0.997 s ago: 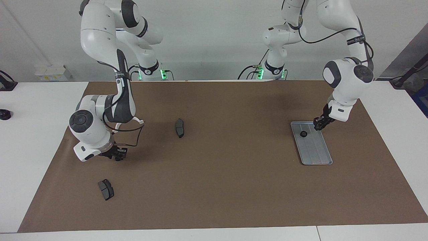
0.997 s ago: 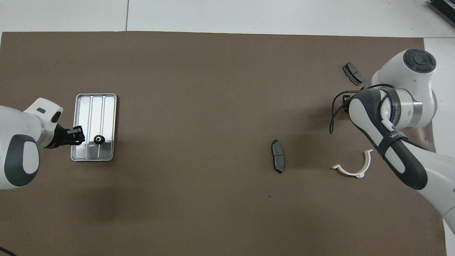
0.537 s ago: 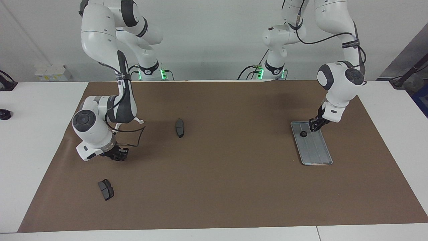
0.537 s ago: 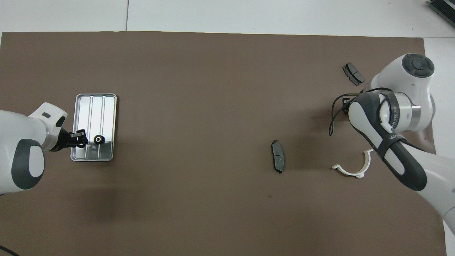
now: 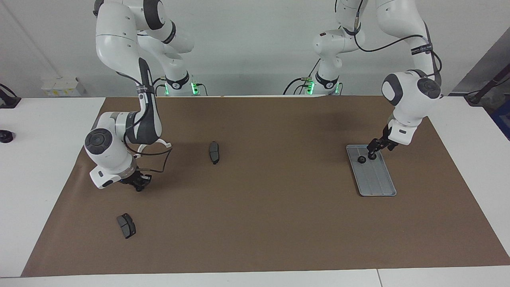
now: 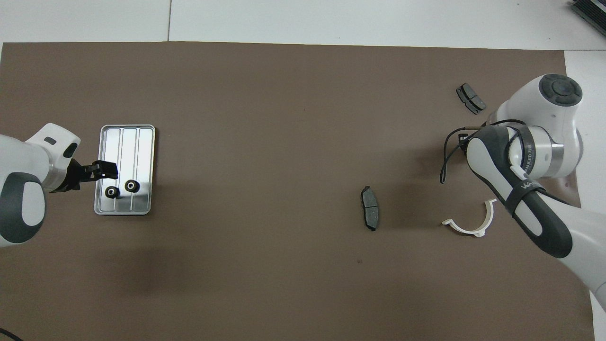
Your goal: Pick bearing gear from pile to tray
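My left gripper (image 6: 108, 169) hung low over the tray (image 6: 122, 137), at the end nearer to the robots. I could not tell whether it was open or closed, and it held nothing. My right gripper (image 5: 138, 185) was closed, low over the brown paper mat (image 6: 284, 118) at the right arm's end of the table. I could not tell whether it gripped anything.

Nearest the robots lay a white half-ring bracket (image 6: 468, 222), thin and curved. A little farther out sat a dark grey brake pad (image 6: 370, 208), a flat curved slab. The tray, silver-grey metal with rounded corners, a low rim and ridges, had its long axis running away from the robots. Two small black round gears (image 6: 131, 185) (image 6: 111, 192) lay flat side by side in its nearer end. Farthest out, at the right arm's end, lay a second brake pad (image 6: 470, 98).
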Robot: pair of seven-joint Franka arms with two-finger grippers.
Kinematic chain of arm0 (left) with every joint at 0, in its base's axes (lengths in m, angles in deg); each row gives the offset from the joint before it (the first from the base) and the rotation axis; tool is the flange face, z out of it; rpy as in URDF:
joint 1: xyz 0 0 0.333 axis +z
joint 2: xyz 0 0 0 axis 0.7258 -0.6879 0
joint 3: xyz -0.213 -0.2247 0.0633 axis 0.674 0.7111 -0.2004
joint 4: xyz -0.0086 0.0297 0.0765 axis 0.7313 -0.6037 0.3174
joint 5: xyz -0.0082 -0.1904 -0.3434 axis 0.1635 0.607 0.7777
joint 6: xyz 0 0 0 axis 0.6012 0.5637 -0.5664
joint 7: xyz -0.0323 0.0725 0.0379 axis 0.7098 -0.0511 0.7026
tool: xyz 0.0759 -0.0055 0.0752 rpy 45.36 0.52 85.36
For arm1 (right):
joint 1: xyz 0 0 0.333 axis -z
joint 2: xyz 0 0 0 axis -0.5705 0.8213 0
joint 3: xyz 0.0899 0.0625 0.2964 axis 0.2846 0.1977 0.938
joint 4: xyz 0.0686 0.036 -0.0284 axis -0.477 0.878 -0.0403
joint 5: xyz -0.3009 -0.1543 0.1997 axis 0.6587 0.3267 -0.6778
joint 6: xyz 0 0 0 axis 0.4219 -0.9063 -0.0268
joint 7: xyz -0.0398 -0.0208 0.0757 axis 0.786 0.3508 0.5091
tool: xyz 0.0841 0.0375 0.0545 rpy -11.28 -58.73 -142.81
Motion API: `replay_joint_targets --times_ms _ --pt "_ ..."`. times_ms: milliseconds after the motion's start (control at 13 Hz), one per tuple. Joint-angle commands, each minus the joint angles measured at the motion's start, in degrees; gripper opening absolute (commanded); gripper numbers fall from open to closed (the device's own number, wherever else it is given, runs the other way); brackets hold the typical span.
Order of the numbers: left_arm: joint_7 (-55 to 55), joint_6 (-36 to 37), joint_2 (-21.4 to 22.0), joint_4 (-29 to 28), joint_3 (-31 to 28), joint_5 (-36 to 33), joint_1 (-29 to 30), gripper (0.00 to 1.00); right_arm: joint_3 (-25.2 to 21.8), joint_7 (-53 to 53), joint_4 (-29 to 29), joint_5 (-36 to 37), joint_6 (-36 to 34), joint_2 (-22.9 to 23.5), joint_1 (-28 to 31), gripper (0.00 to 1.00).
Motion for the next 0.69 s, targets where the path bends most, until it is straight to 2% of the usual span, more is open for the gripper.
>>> replay_joint_targets --times_ms 0,153,460,613 --pt "0.93 9.76 0.6 8.41 0.36 0.78 -0.69 1.0 1.03 0.04 1.74 -0.4 2.89 -1.53 0.62 0.0" --pt "0.93 14.07 1.3 11.94 0.53 0.6 -0.78 1.0 2.51 -0.13 -0.01 -0.31 2.98 -2.06 0.36 0.0" --pt "1.1 18.03 5.95 14.58 1.4 0.17 -1.4 1.0 9.27 0.48 -5.45 -0.31 3.76 -1.71 0.27 0.0" --pt "1.8 23.38 6.05 18.44 2.9 0.08 -1.49 1.0 13.58 2.4 -5.64 -0.49 9.89 -1.27 -0.69 0.0"
